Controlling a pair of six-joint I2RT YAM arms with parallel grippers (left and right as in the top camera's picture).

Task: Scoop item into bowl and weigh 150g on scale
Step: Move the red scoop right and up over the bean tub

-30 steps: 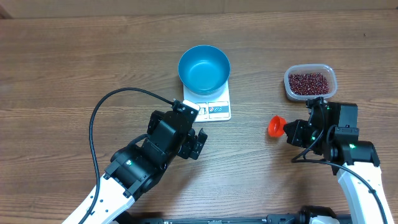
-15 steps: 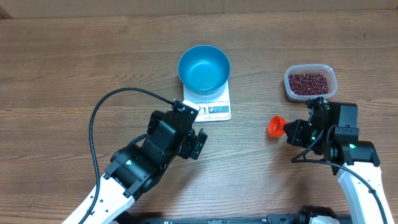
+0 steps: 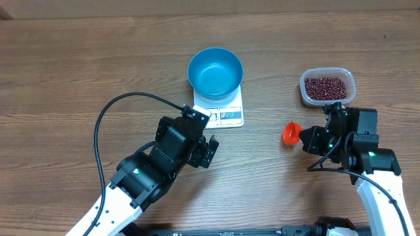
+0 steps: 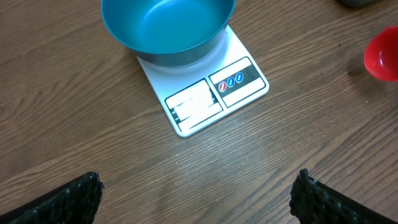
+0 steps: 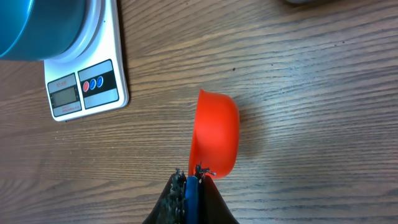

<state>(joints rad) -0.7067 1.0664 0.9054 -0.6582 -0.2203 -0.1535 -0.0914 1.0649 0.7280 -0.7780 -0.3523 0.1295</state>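
The left gripper is held well above the table with its jaws spread wide. The right gripper is clamped shut on a red scoop.

Left wrist view:
- bowl is cut by the top edge, far rim out of frame. It covers the back of the scale.
- scoop is cut by the right edge; only part of the cup shows.
- left fingers: tips only, in the lower corners, the rest below the bottom edge.
- dark shape at the top right corner; too little in frame to identify.

Right wrist view:
- bowl is only partly in frame at upper left.
- scale is cut by the top edge.
- scoop handle is hidden between the right fingers at bottom centre.
- display: digits too small to read.

Overhead view:
- display unreadable.
- the spot where the right fingers meet the scoop is too small and dark to make out.
- left arm and right arm are cut by the bottom edge.
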